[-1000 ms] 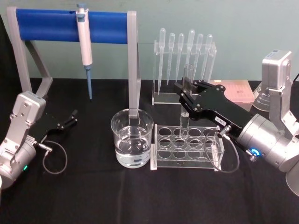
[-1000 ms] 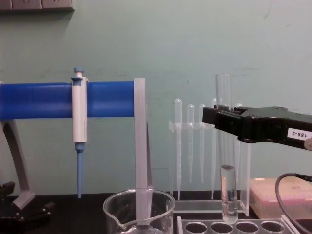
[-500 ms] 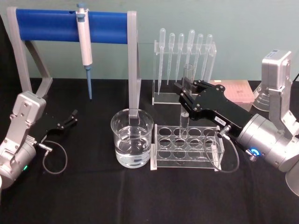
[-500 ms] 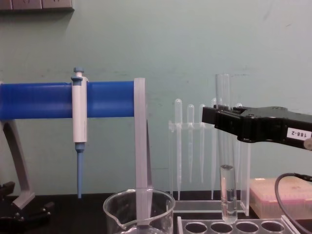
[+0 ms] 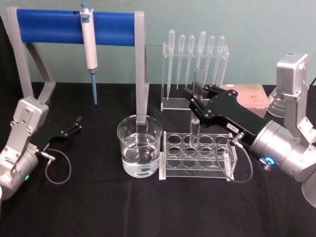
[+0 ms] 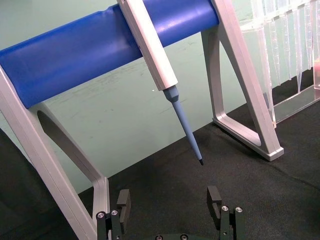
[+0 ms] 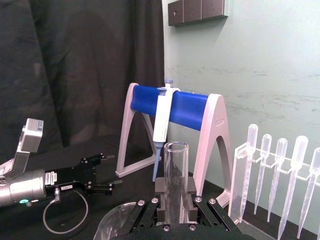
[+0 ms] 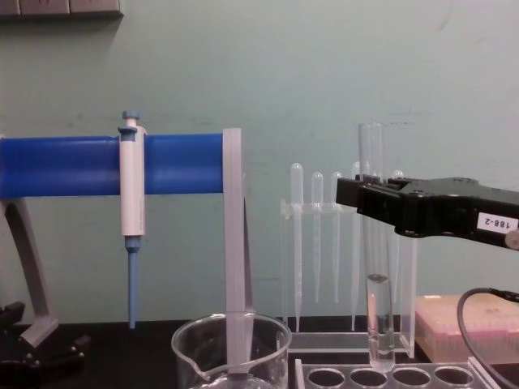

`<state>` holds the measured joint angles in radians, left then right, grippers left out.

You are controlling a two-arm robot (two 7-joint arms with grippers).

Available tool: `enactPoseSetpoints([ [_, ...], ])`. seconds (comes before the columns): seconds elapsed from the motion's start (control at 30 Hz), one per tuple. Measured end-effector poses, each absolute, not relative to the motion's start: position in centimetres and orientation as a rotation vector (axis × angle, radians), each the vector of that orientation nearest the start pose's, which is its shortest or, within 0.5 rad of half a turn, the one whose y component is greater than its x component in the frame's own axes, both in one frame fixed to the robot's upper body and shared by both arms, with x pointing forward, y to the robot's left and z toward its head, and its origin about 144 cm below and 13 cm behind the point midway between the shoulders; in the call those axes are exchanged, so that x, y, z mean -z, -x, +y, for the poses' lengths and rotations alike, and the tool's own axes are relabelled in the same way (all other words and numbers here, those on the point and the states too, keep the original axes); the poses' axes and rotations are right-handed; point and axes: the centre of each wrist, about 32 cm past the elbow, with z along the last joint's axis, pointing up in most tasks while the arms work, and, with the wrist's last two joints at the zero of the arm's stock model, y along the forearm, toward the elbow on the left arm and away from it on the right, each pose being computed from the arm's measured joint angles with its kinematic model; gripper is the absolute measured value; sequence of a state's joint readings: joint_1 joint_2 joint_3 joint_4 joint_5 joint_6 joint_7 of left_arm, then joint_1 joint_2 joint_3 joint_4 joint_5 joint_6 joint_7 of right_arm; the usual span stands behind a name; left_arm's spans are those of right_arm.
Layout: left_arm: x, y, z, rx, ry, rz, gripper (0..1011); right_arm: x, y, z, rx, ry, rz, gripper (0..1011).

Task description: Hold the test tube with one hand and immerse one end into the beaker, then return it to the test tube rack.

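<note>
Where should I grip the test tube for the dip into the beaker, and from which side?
Upper half of the test tube, side-on from the right with level fingers, as the right gripper holds it now. It stands upright, so that leaves the long round-bottomed lower end free to go into the beaker. The left gripper lies parked, open, at left.

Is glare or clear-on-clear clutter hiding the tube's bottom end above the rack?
Chest view: nothing hides it; the test tube, held by the right gripper, stands out against the pale wall, bottom just above the rack. Head view: its lower end blends into the clear rack; highlights glint in the beaker. Left gripper parked left.
</note>
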<state>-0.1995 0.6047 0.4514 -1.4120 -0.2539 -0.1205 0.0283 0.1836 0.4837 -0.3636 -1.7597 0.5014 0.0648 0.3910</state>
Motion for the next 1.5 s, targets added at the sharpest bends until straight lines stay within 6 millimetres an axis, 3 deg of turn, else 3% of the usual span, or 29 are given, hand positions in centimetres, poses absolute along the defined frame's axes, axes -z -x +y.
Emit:
enactPoseSetpoints([
  [1.5, -113.98, -48.86, 30.97, -1.248, -0.304, -0.285, 1000, -123.52, -47.79, -23.62, 0.767, -0.063, -0.093, 224],
])
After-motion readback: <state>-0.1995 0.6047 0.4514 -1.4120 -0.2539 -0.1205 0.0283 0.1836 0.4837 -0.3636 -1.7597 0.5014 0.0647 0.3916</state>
